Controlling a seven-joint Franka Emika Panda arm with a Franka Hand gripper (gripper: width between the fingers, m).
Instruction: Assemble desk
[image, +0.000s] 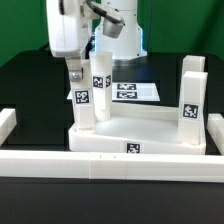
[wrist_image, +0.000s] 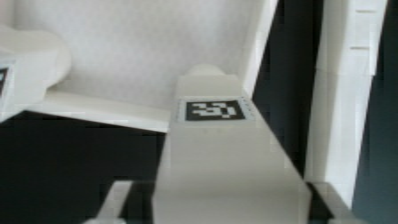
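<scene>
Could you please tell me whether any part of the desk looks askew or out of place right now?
Nothing stands out. The tabletop lies flat, three legs stand upright on it, and the gripper holds another leg upright at a corner.

My arm reaches down from above, wrist vertical. My pincer (image: 76, 73) points straight down, fingers (wrist_image: 118, 203) partly closed on a leg block (wrist_image: 217, 160).

Three leg blocks (image: 84, 98) stand upright on the tabletop (image: 140, 135), marker board (image: 135, 92) behind.
</scene>
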